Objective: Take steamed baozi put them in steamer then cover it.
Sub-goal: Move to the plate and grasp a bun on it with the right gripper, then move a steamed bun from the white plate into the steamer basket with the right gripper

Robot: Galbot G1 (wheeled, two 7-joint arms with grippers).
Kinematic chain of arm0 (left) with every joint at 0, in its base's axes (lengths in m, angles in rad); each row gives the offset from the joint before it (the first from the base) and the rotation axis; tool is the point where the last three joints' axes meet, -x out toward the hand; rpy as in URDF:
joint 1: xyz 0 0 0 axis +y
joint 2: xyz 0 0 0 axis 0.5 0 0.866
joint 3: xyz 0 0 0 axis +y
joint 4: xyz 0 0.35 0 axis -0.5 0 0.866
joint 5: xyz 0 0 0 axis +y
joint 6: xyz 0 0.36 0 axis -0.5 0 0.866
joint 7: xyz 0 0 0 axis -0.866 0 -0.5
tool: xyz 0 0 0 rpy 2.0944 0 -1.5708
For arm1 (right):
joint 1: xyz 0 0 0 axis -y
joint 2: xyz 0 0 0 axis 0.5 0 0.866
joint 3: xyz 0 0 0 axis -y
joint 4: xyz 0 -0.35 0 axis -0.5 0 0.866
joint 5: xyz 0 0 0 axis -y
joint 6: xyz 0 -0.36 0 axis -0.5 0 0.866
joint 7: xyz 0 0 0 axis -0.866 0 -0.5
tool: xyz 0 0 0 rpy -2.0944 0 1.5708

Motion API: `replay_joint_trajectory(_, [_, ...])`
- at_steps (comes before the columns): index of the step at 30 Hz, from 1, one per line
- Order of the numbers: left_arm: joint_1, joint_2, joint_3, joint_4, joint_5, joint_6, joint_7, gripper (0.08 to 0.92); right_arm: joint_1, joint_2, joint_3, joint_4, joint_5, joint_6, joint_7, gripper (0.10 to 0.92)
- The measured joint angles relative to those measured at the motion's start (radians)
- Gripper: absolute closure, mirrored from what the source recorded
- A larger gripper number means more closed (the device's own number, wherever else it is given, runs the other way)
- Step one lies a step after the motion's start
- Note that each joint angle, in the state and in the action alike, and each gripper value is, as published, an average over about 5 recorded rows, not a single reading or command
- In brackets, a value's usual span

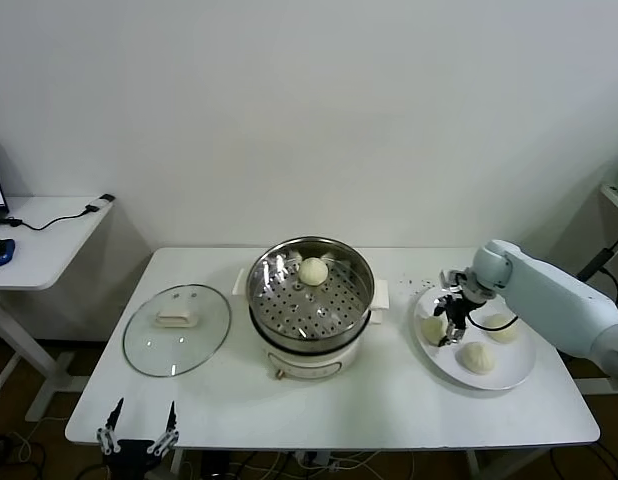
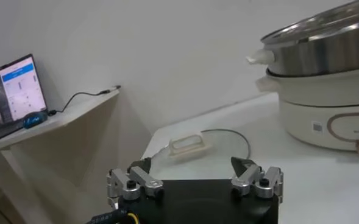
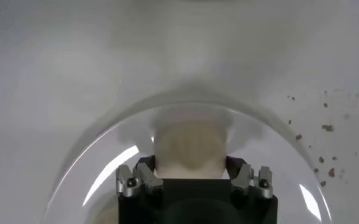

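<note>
The steamer (image 1: pixel 361 272) stands mid-table on its cream pot base, and one baozi (image 1: pixel 313 271) lies at the back of its perforated floor. To the right, a white plate (image 1: pixel 514 378) carries three more baozi. My right gripper (image 1: pixel 447 332) is down over the plate's left baozi (image 3: pixel 190 146), and both fingers press against the bun's sides. Two other buns (image 1: pixel 477 356) (image 1: pixel 504 330) lie free beside it. The glass cover (image 1: pixel 149 345) rests flat on the table left of the steamer, handle (image 2: pixel 190 146) up. My left gripper (image 2: pixel 194 170) waits open and empty by the table's front left edge.
A low side table (image 1: pixel 49 240) with a laptop (image 2: pixel 11 91), mouse and cable stands off to the left. Dark crumbs (image 1: pixel 421 281) dot the tabletop between steamer and plate. The wall runs close behind the table.
</note>
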Motion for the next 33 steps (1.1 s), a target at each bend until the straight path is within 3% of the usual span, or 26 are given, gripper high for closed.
replay_joint_trajectory(7, [0.003, 0.0, 0.003, -0.001, 0.0, -0.003, -0.002, 0.177, 0.1, -0.014, -0.066, 0.02, 0.069, -0.006, -0.006, 0.313])
replay_joint_trajectory(15, [0.002, 0.0, 0.017, -0.006, -0.001, -0.005, -0.001, 0.177, 0.37, 0.027, -0.265, 0.028, 0.252, -0.013, -0.021, 0.313])
replay_joint_trajectory(24, [0.003, 0.007, 0.026, -0.021, -0.011, -0.01, -0.001, 0.177, 0.625, 0.14, -0.454, 0.069, 0.475, -0.051, -0.018, 0.313])
replay_joint_trajectory(33, [0.003, 0.011, 0.025, -0.032, -0.015, -0.01, -0.003, 0.177, 0.687, 0.298, -0.53, 0.097, 0.625, -0.113, 0.039, 0.313])
